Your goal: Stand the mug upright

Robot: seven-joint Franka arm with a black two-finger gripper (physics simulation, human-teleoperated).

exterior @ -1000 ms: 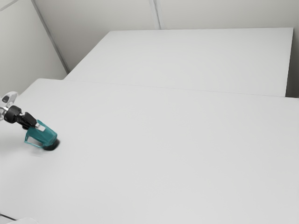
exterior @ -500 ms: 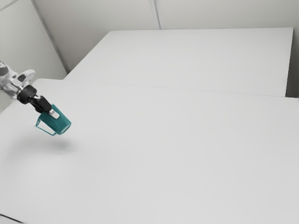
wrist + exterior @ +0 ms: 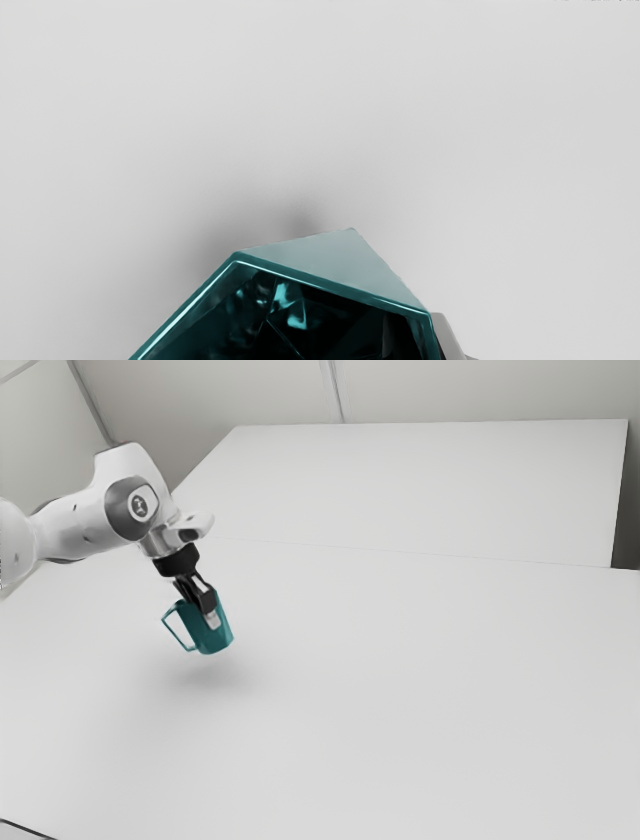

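At the exterior view's left, low near the edge, a thin dark line runs at a slant. Above it my white and grey arm (image 3: 80, 525) comes in, and behind the arm there is a pale wall (image 3: 35, 420). Next comes the handle (image 3: 177, 630), which is thin and angular, and it points to the exterior view's left. It belongs to the teal mug (image 3: 217, 637), which hangs above the white table (image 3: 400, 690), well apart from the arm's side edge of it. The mug is nearly upright but leans: its mouth is toward my hand, its base is down and a little to the exterior view's right. Below it, apart from it, a soft shadow (image 3: 212, 673) falls on the table.

My pincer (image 3: 206, 614) is closed on the mug and carries its weight; one finger presses on the outside. How wide the gap is between my fingers, I cannot tell exactly. Farther to the exterior view's right, beyond the table, spreads another white surface (image 3: 450, 485).

In the wrist view I look into the mouth, past the angular rim (image 3: 330, 285), to a dark, shiny inside. One finger stands just beside the outer side.
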